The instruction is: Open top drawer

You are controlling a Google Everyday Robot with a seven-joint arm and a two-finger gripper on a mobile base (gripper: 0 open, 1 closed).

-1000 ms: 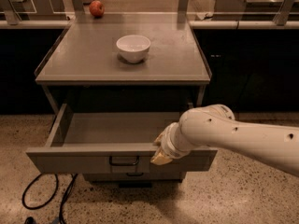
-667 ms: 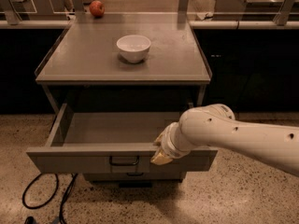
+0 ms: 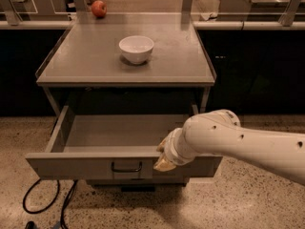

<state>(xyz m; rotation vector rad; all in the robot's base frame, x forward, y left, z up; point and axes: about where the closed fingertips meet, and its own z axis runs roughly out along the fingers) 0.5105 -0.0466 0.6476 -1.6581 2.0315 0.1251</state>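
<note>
Wide open under the counter's (image 3: 86, 66) front edge sits the drawer (image 3: 90, 168), claw (image 3: 163, 160) at its front rim right of the handle (image 3: 127, 167), grip can't be told

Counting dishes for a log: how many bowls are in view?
1: a round white bowl on the grey table top, above the open grey top drawer. The gripper is at that drawer's front rim; its white arm may hide more.
</note>
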